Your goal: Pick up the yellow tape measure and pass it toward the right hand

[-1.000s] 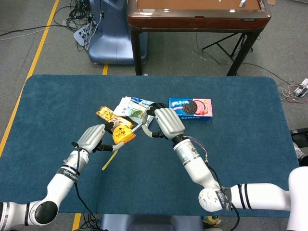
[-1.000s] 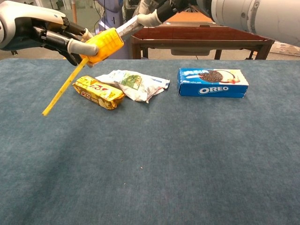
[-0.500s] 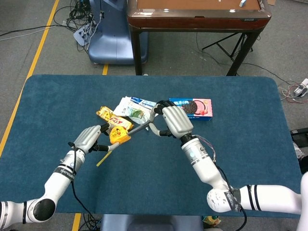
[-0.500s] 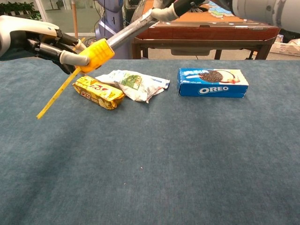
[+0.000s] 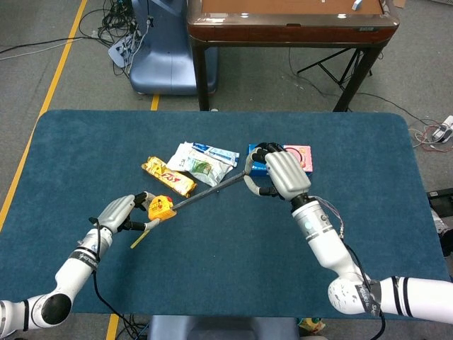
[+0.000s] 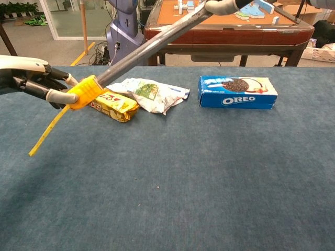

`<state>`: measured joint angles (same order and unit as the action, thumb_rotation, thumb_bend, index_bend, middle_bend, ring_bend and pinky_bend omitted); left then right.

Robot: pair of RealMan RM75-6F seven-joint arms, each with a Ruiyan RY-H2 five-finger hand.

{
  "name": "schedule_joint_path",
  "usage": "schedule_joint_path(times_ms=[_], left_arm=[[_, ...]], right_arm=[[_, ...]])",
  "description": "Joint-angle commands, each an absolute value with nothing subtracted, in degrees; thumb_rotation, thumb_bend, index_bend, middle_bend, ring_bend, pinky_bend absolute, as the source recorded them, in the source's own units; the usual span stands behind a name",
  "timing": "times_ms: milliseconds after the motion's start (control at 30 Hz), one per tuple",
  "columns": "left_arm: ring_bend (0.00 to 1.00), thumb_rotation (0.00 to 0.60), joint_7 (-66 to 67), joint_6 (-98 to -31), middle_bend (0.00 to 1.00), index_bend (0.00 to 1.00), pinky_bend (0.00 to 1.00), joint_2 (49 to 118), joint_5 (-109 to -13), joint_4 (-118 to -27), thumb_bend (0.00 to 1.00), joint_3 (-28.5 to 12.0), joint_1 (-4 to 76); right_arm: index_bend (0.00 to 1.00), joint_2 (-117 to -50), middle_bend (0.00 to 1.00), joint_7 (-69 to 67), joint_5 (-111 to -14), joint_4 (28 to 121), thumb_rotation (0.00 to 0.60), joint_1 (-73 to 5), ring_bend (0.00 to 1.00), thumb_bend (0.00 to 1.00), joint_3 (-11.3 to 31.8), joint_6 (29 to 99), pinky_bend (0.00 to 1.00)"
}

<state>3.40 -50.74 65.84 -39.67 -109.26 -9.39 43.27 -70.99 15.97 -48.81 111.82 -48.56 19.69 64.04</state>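
Yellow tape measure [image 5: 161, 208] gripped in left hand [image 5: 120, 212] above the counter [image 5: 212, 262], its grey blade [image 5: 209, 192] drawn out and pinched by right hand [image 5: 283, 176] over Oreo box [image 6: 238, 92].

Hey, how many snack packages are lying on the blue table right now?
3: a yellow biscuit pack at the left, a crumpled white and green bag touching its right side, and the Oreo box apart on the right. None seems hidden.

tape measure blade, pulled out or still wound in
Pulled out: the blade spans from the yellow tape measure in the left hand to the right hand.
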Motion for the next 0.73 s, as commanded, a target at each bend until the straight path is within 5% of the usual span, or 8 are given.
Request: schedule_joint_path(times_ms=[33, 733], left_arm=[[0.33, 0.513, 1.9, -49.6, 0.42, 0.4, 0.23, 66.2, -40.6, -107.9, 0.25, -8.8, 42.3], [0.33, 0.512, -2.2, -47.0, 0.42, 0.4, 0.23, 66.8, -43.6, -104.4, 0.25, -8.7, 39.9]], right_arm=[[0.57, -69.7, 0.4, 15.2, -49.4, 112.1, 0.6, -47.7, 0.22, 0.75, 19.7, 64.1, 0.18], [0.57, -67.5, 0.4, 12.9, -50.6, 112.1, 0.6, -45.9, 0.22, 0.75, 19.7, 63.6, 0.18]])
